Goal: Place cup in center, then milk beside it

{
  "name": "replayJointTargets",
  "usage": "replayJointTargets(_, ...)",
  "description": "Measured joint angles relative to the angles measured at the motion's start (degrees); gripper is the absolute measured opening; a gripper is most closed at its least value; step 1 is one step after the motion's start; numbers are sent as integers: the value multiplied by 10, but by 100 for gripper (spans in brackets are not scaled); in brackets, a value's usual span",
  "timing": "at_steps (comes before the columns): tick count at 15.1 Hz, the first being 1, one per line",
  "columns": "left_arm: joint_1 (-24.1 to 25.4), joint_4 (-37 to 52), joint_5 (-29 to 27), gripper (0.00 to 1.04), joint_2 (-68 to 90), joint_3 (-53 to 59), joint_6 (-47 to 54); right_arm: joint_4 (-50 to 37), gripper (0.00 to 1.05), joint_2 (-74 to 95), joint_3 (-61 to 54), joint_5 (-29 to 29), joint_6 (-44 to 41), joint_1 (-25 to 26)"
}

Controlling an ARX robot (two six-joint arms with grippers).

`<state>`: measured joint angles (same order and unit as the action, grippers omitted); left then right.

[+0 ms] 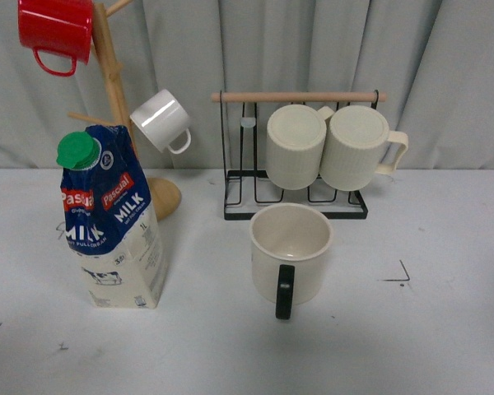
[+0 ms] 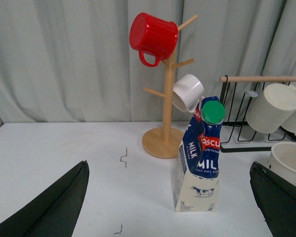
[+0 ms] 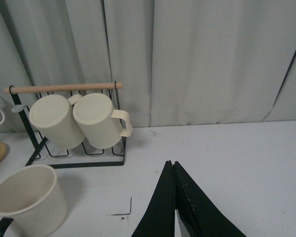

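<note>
Front view places the cup (image 1: 290, 251) upright in the lower centre of the frame, on the white table (image 1: 412, 346), mouth up and black loop handle turned toward the camera. It stands just in front of the black wire rack (image 1: 296, 210), apart from it. Judgement: the first step, cup in the centre, looks complete.

The milk carton (image 1: 115, 222) stands upright at centre left of the same frame, green cap on and blue top creased, well apart from the cup with bare table between them. It sits just in front of the wooden mug tree (image 1: 111, 74); contact with the base cannot be told. The milk step is therefore the one in hand, and it is not yet done.

Neither arm shows in the front view. Left wrist view shows the left gripper (image 2: 167, 168) with its jaws spread wide and nothing between them, facing the carton from a distance. Right wrist view shows the right gripper (image 3: 171, 165) with its jaws pressed together, holding nothing.

Next move, as judged: the left arm advances on the carton, closes on the firm cream lower body instead of the crumpled top, lifts it clear of the mug tree with its red mug (image 1: 56, 29) and small white mug (image 1: 160, 119), and sets it down upright just beside the cup without nudging it.
</note>
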<state>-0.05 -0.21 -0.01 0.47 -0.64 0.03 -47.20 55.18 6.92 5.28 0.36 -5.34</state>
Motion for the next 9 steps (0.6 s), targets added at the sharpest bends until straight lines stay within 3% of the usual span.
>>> replayJointTargets(2, 0, 0, 0, 98, 0, 0, 0, 32, 2, -59, -20, -43, 0, 41)
replayJointTargets(3, 0, 0, 0, 98, 0, 0, 0, -9, 2, -59, -39, -45, 0, 57)
replayJointTargets(9, 0, 0, 0, 98, 0, 0, 0, 141, 2, -211, -62, -52, 0, 54)
